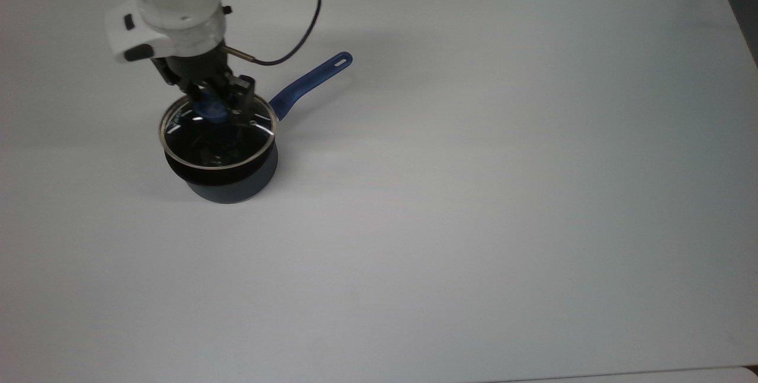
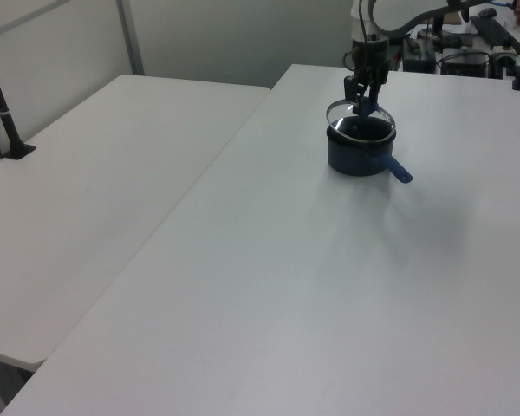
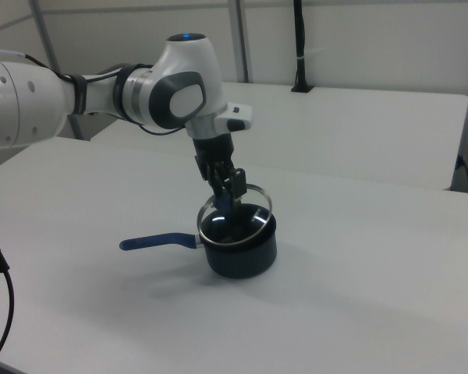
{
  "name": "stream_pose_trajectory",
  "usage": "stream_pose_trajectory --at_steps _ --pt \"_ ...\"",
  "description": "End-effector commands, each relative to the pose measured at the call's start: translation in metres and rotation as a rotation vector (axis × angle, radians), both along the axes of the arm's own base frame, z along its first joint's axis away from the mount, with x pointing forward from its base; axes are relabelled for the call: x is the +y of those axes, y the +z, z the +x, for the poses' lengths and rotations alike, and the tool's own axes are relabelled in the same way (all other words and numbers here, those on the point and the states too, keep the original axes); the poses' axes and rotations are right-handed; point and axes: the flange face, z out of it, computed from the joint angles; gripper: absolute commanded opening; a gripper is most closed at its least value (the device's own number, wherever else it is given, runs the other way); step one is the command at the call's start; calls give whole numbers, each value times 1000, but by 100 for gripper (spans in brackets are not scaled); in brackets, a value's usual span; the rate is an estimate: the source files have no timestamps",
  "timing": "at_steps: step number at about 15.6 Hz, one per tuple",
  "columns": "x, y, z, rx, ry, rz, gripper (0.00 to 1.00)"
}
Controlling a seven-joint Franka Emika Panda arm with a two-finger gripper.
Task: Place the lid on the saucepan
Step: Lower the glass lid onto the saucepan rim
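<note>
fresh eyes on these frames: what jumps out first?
The white Panda arm, reaching down over the saucepan near the top view's upper left, its gripper shut on the blue knob of the glass lid. The lid hangs tilted just above the pan's rim in the right view, not seated. Next, the saucepan's long blue handle, bright against the bare white table.

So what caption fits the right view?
Gripper holds the lid by its knob, tilted just above the saucepan.
</note>
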Motion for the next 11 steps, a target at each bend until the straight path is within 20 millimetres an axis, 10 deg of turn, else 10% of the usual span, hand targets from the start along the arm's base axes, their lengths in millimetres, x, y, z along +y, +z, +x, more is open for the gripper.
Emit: stream_pose_trajectory --at_steps 1,11 --pt "-16 -3 4 -7 -30 -16 38" --pt "-21 -25 7 33 8 -18 38"
